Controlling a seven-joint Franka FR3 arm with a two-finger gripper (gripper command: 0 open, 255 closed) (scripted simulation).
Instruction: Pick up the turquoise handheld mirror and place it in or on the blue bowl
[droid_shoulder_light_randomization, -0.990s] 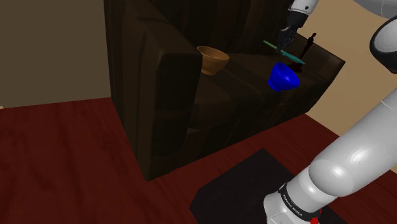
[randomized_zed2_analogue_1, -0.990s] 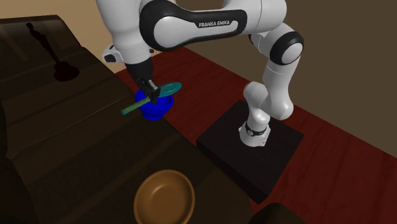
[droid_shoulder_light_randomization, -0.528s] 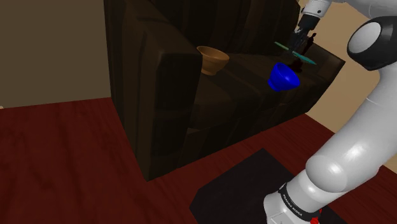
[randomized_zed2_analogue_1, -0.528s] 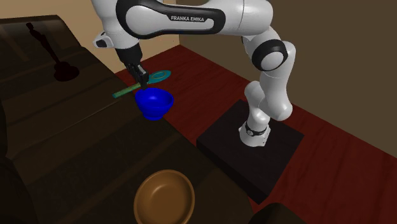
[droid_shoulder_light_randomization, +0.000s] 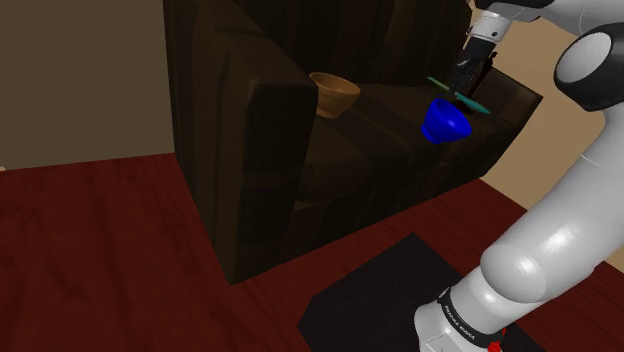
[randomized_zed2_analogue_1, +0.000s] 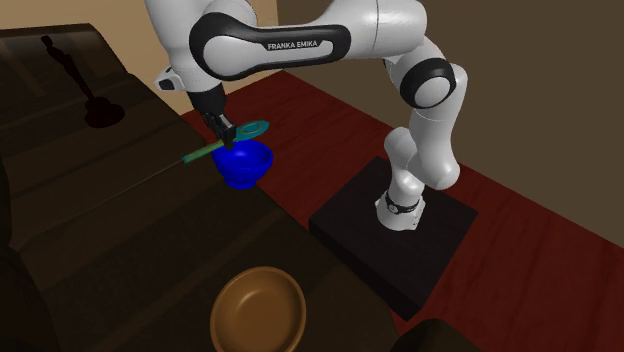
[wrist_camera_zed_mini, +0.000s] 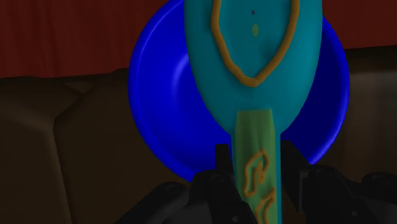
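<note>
Currently: gripper (randomized_zed2_analogue_1: 222, 130) clamped on the mirror (wrist_camera_zed_mini: 254, 57) by its handle, fingers either side. Mirror is airborne, its head out over the bowl (randomized_zed2_analogue_1: 243, 165), which stands on the sofa (randomized_zed2_analogue_1: 120, 220) near its edge. Handle grip leaves the head free to drop in. Judged next: lower, then release.

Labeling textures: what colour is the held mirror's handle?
The mirror handle is green with orange squiggle markings, clearest in the wrist view.
</note>
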